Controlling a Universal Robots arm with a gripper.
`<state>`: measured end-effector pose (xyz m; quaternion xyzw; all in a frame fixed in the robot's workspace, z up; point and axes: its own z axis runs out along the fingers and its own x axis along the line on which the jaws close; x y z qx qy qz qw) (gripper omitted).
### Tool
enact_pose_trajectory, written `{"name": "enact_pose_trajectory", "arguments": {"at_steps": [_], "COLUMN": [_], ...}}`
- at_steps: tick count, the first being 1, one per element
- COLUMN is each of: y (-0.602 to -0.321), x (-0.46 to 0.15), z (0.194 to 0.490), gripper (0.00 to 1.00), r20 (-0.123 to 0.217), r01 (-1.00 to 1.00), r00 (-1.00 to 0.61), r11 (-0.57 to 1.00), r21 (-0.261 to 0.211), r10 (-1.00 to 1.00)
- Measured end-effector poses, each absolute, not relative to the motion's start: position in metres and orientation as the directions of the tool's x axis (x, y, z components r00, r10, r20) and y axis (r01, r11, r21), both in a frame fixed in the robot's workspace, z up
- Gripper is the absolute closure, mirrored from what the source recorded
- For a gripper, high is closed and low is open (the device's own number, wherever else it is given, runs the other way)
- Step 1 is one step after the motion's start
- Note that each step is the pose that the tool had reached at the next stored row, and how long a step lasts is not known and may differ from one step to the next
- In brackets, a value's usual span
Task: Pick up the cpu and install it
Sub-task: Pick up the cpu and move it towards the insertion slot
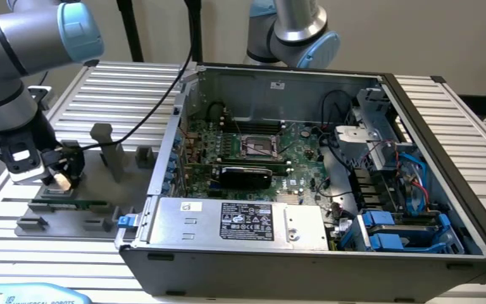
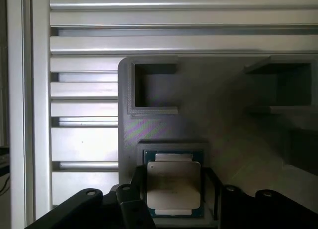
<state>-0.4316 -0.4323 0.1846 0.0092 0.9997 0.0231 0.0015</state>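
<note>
The arm is down over the grey fixture (image 1: 66, 218) on the slatted desk (image 1: 23, 253), at the exterior view's left. In the wrist view the cpu (image 2: 174, 185) lies flat in its pocket and the fingers (image 2: 138, 183) stand fairly wide, one on each side, closed on its edges, most likely holding it. The danger: the chip is thin, so a pinch sitting high or off-centre could tip it or let it slip. Uneven contact could shove the chip against the pocket wall. A skewed hold would likely misalign it at the socket (image 1: 258, 147) inside the open case (image 1: 311, 269)
</note>
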Motion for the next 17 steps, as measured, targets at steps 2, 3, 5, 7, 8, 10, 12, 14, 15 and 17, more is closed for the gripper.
{"name": "enact_pose_trajectory", "arguments": {"at_steps": [2, 3, 5, 7, 8, 10, 12, 14, 15, 17], "y": [-0.4324, -0.4324, -0.4324, -0.4324, -0.4324, -0.4324, -0.4324, -0.4324, -0.4324, -0.4323], "x": [-0.4314, -0.4314, -0.4314, -0.4314, -0.4314, -0.4315, -0.4314, -0.4314, -0.4315, -0.4314], "z": [0.185, 0.185, 0.185, 0.185, 0.185, 0.1851, 0.1852, 0.1852, 0.1852, 0.1856], "gripper": [0.42, 0.42, 0.42, 0.42, 0.42, 0.42, 0.44, 0.45, 0.45, 0.45], "r20": [-0.003, -0.003, -0.003, -0.003, -0.003, -0.003, -0.004, -0.004, -0.004, -0.004], "r01": [0.018, 0.018, 0.018, 0.018, 0.018, 0.018, 0.018, 0.018, 0.018, 0.018], "r00": [-1.0, -1.0, -1.0, -1.0, -1.0, -1.0, -1.0, -1.0, -1.0, -1.0], "r11": [0.999, 0.999, 0.999, 0.999, 0.999, 0.999, 0.999, 0.999, 0.999, 0.999], "r21": [0.046, 0.045, 0.045, 0.043, 0.043, 0.041, 0.04, 0.039, 0.039, 0.039], "r10": [0.018, 0.018, 0.018, 0.018, 0.018, 0.018, 0.018, 0.018, 0.018, 0.018]}}
